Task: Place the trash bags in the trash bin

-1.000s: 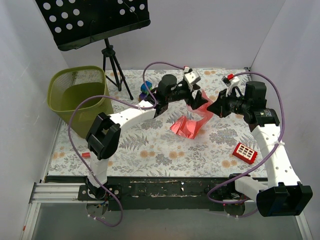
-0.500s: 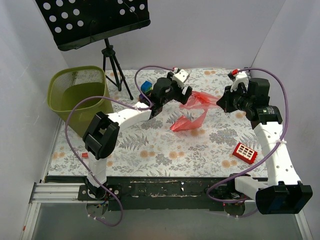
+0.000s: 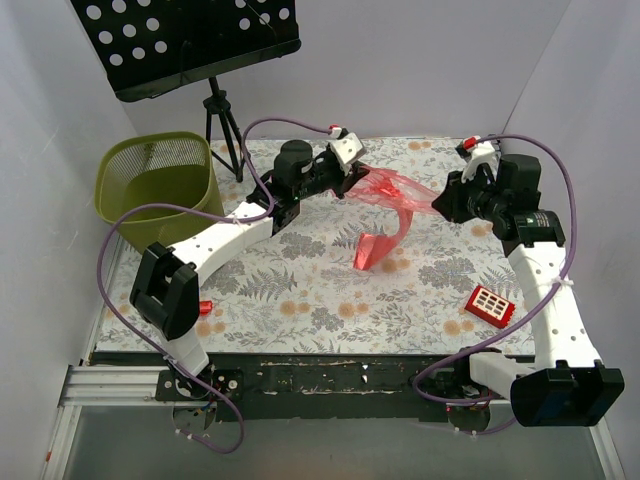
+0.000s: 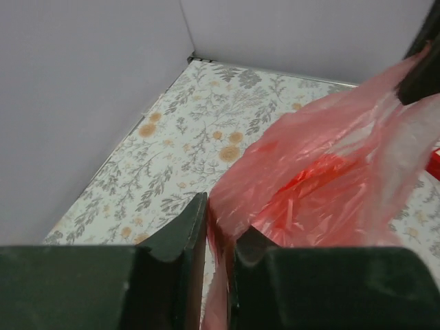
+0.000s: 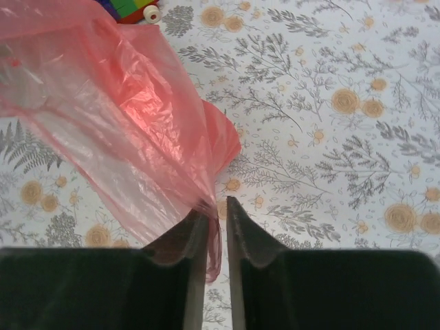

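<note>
A red-pink trash bag (image 3: 395, 190) is stretched in the air between my two grippers at the back middle of the table, its lower end (image 3: 375, 250) hanging to the floral cloth. My left gripper (image 3: 355, 180) is shut on the bag's left edge; in the left wrist view the film (image 4: 323, 179) is pinched between the jaws (image 4: 218, 220). My right gripper (image 3: 440, 205) stands slightly open at the bag's right end. In the right wrist view a thin gap shows between the jaws (image 5: 218, 206), and the film (image 5: 124, 117) clings to the left finger. The olive-green trash bin (image 3: 130, 215) stands at the far left, upright.
A black perforated music stand (image 3: 185, 40) on a tripod rises behind the bin. A red block with white squares (image 3: 490, 305) lies near the front right. A small red stick (image 3: 205, 304) lies by the left arm. A colourful toy (image 5: 130, 8) sits beyond the bag.
My left gripper closed on the bag and pulled it up and to the left. The right jaws went from shut to slightly parted. The bag is now drawn out between the arms.
</note>
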Tool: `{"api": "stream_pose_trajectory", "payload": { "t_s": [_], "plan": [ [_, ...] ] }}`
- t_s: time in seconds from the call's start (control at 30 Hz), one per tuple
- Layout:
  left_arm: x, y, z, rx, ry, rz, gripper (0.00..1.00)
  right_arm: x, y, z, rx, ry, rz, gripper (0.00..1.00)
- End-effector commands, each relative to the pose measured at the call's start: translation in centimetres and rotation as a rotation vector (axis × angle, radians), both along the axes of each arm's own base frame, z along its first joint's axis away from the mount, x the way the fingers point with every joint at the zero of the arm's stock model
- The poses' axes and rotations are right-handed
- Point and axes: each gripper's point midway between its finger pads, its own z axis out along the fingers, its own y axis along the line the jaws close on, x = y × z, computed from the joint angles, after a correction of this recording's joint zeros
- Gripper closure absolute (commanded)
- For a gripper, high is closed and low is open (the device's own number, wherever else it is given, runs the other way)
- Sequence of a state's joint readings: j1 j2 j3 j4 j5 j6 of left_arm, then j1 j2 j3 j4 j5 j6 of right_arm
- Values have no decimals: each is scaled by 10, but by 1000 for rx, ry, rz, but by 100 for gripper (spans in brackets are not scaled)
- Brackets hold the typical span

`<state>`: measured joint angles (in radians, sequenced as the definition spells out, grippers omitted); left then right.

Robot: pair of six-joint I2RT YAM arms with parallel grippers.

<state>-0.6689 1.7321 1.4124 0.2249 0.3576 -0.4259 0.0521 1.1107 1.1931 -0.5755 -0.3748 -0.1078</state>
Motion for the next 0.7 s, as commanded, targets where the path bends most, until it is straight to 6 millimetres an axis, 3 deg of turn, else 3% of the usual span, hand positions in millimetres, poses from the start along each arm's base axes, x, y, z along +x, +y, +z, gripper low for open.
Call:
{"api": "stream_pose_trajectory", "payload": {
  "t_s": [0.0,0.1,0.27,0.43,0.5,0.57,0.6,0.67],
  "plan": [
    [-38,1,30,13,-31,-165,91,0,31,40,96,-111,183,65],
    [-43,1,29,26,-39,-173,91,0,46,47,127,-116,251,40],
    [-45,2,34,22,-37,-172,91,5,64,50,125,-123,315,35],
    [-44,0,43,10,-38,-158,91,2,84,32,116,-73,364,34],
    [-43,0,44,7,-34,-145,92,2,86,21,103,-49,356,45],
    [-38,2,43,5,-28,-110,91,4,84,11,93,-25,327,92],
    [-35,5,41,9,-25,-89,91,9,78,9,79,-22,284,99],
    [-29,10,31,38,-26,-46,83,18,67,16,32,-65,220,99]
  ]
}}
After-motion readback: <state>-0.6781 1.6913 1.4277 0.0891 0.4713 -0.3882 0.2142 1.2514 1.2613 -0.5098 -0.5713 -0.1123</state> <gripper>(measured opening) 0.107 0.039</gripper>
